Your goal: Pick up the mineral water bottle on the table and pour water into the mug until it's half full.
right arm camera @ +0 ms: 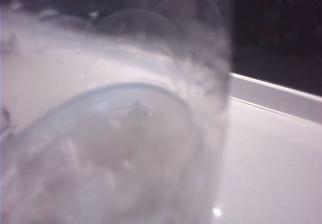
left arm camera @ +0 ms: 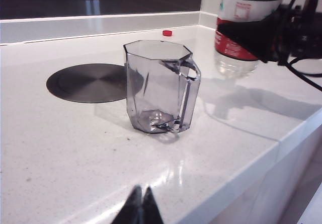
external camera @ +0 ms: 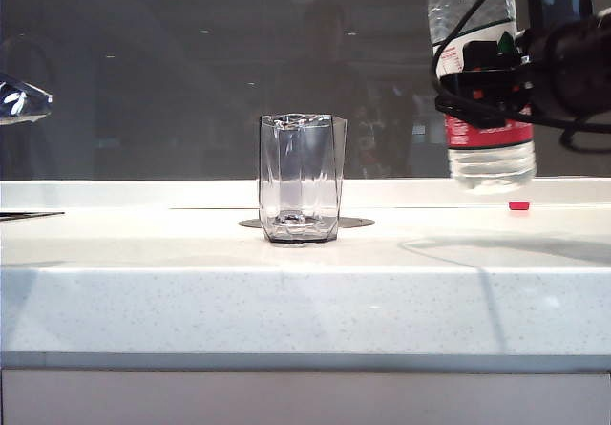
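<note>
The mineral water bottle (external camera: 492, 158) hangs upright a little above the table (external camera: 286, 301) at the right, its top out of frame. My right gripper (external camera: 482, 91) is shut on it across the red-and-white label. From the left wrist view the bottle (left arm camera: 231, 58) and right gripper (left arm camera: 251, 32) are seen behind the mug. The bottle (right arm camera: 115, 148) fills the right wrist view as a blur and hides the jaws. The clear grey faceted mug (external camera: 301, 177) stands mid-table and looks empty; its handle (left arm camera: 191, 78) shows in the left wrist view. My left gripper (left arm camera: 142, 199) is shut, low at the table's front edge, short of the mug (left arm camera: 158, 88).
A small red cap (external camera: 518, 205) lies on the table near the back ledge, below the bottle, also seen as the cap (left arm camera: 167, 32). A dark round disc (left arm camera: 90, 83) is set flat in the tabletop beside the mug. Black cables hang from the right arm (external camera: 573, 62).
</note>
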Motion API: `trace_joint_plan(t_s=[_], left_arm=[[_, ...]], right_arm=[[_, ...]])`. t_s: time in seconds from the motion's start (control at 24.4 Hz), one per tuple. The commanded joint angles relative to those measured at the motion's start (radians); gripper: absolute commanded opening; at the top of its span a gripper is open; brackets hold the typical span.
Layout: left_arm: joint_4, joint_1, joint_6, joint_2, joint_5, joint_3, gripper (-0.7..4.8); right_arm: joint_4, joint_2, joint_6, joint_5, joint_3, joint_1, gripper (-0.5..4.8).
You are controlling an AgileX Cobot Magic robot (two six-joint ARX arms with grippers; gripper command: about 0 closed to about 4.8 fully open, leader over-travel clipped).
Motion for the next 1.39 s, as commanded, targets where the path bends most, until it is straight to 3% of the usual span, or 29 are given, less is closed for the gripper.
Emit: trace_joint_plan(t_s=[0.04,0.25,0.53,0.86,1.11,1.39], left_arm=[[0.009,0.003,0.002,0.000,0.003,0.003,-0.04],[0.009,0.003,0.002,0.000,0.003,0.003,-0.04],[0.009,0.004,0.002,0.000,0.003,0.003,-0.04],[0.009,0.011,0.002,0.001,0.005,0.003,-0.04],[0.009,0.092,0.002,0.005,0.003,0.003,-0.04],[0.009,0.044,0.002,0.001,0.005,0.003,-0.04]], right_arm=[[-0.308,-0.112,-0.235,0.041,0.086,0.007,1.83],[-0.547,-0.142,-0.452,0.191,0.207,0.025,1.83],[-0.576,-0.142,-0.684,0.225,0.254,0.026,1.83],[-0.575,-0.142,-0.839,0.232,0.254,0.026,1.83],[-0.575,-0.141,-0.879,0.229,0.254,0.026,1.84],[-0.561,-0.072,-0.949,0.235,0.293,0.026,1.84]])
